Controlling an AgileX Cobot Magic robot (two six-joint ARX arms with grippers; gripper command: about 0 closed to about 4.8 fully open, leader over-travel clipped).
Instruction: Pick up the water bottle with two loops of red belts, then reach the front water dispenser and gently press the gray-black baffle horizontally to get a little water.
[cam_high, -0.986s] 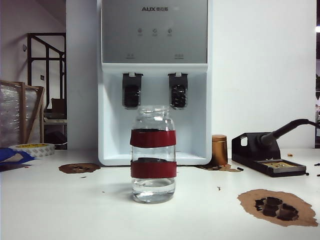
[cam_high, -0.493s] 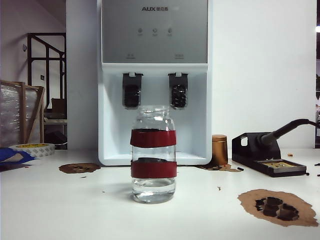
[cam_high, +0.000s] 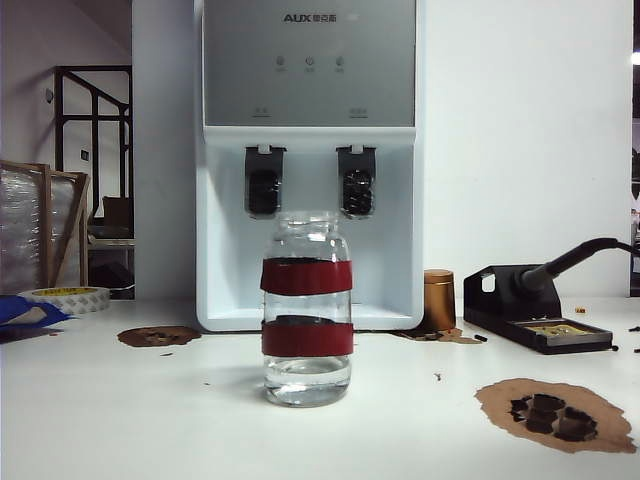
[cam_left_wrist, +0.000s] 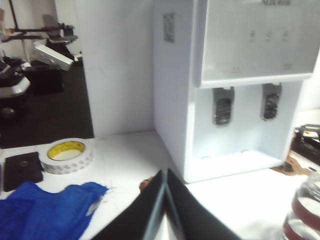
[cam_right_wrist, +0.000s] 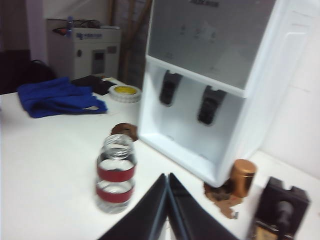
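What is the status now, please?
Left claw shut, empty, left of water bottle. Right claw shut, empty, short of it. Bottle upright before water dispenser; nothing between.

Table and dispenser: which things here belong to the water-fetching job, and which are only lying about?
Belong to the job:
- water bottle, standing alone on the table
- water dispenser
- gray-black baffle
- left gripper and right gripper, both shut, holding nothing

Only lying about:
- copper cylinder
- tape roll
- blue cloth
- soldering stand
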